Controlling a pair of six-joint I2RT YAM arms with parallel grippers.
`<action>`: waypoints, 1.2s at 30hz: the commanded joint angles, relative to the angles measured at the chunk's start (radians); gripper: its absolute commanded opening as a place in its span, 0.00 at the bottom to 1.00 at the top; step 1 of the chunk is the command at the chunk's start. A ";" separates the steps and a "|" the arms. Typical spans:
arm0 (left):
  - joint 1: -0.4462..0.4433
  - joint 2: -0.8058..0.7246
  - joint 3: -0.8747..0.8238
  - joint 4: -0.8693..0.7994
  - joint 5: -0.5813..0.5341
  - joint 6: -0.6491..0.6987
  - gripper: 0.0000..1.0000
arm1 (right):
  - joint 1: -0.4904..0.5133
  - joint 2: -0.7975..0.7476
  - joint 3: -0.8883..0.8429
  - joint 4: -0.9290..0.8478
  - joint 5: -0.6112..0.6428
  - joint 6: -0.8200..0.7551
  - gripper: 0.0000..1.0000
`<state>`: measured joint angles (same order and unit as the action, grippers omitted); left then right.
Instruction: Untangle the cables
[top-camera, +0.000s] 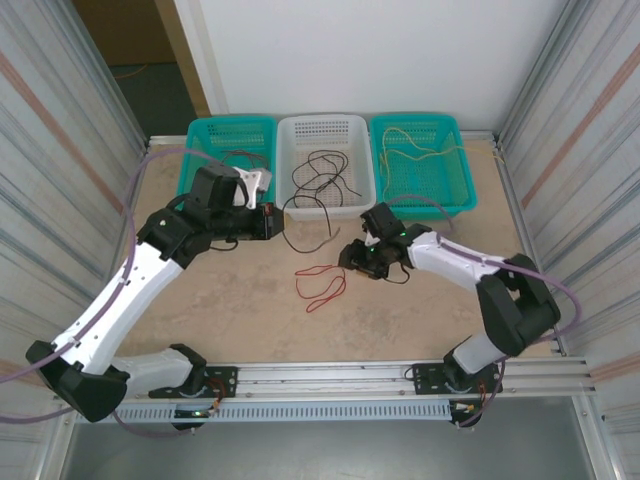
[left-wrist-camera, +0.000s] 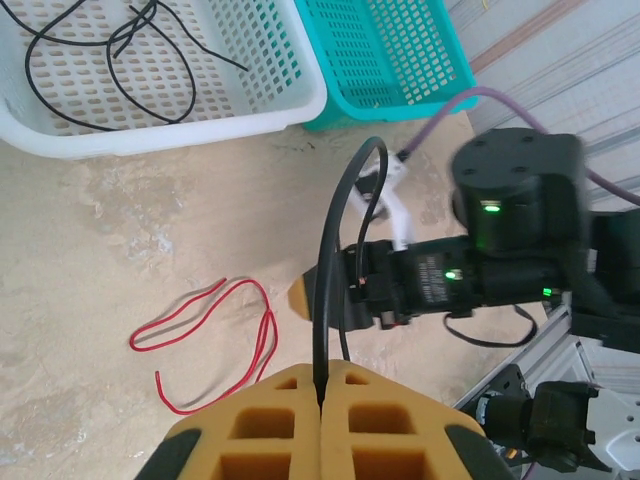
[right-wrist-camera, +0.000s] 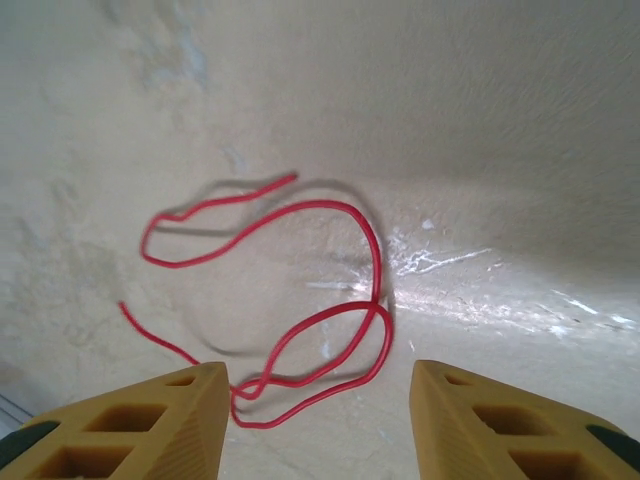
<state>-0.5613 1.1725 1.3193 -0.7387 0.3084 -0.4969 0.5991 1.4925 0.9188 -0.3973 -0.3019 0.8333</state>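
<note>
Tabletop (top-camera: 220, 300) surrounds red cable (right-wrist-camera: 377, 255); left gripper (left-wrist-camera: 320, 400) pinches black cable (left-wrist-camera: 330, 250) near far-edge baskets (left-wrist-camera: 200, 125).

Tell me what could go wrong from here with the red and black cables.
1. The right gripper hangs open over the red cable where its loops cross; closing there might pinch two strands and tighten the tangle.
2. The left gripper is shut on a black cable that arcs close to the right arm; it could snag as either arm moves.

Diffuse light, soft shadows under cables (right-wrist-camera: 377, 270)
</note>
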 joint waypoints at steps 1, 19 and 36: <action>0.026 -0.042 -0.028 0.024 0.051 -0.010 0.00 | -0.014 -0.181 0.045 -0.040 0.050 -0.081 0.55; 0.068 -0.056 -0.067 0.185 0.219 -0.045 0.00 | 0.083 -0.290 0.349 -0.166 0.080 -0.284 0.59; 0.130 -0.006 -0.072 0.290 0.484 -0.143 0.00 | 0.319 -0.195 0.436 -0.215 0.127 -0.510 0.72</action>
<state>-0.4374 1.1603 1.2579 -0.4965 0.7036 -0.6151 0.8936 1.2739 1.3098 -0.5705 -0.2218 0.4011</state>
